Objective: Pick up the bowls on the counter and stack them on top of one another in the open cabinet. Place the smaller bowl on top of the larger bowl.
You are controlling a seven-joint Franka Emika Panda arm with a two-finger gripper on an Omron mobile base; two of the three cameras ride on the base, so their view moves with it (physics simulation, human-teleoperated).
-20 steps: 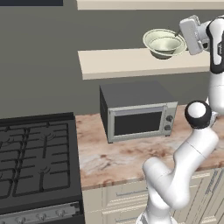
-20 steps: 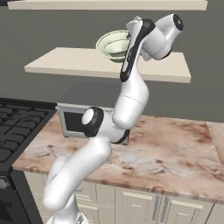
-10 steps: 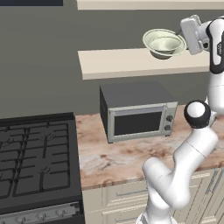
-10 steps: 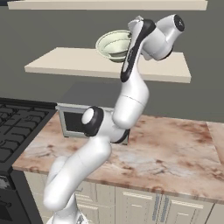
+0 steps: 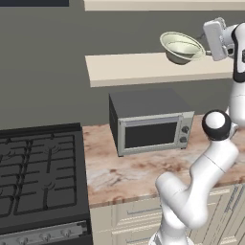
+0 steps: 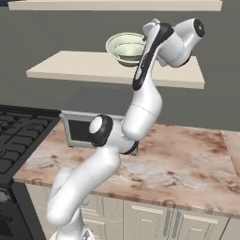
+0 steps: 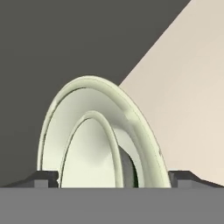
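The larger bowl (image 7: 133,120) rests on the lower shelf board of the open cabinet (image 5: 134,69), and the smaller bowl (image 7: 85,153) sits nested inside it. From the base cameras the stacked bowls (image 5: 182,47) (image 6: 125,47) stand on the shelf board (image 6: 70,68) above the microwave. My gripper (image 7: 113,177) is level with the bowls' rims, jaws wide open, one fingertip on each side of the stack and neither visibly pressing on it. In the base views the gripper (image 5: 206,46) (image 6: 143,47) is at the bowls' right side. Below lies the counter (image 5: 124,172) (image 6: 187,159).
A grey microwave (image 5: 150,122) (image 6: 79,129) stands on the counter under the shelf. The black stove top (image 5: 38,177) (image 6: 14,136) is to the left. A second shelf board (image 6: 117,4) runs above the bowls. Cream drawer fronts (image 6: 164,220) sit below the counter.
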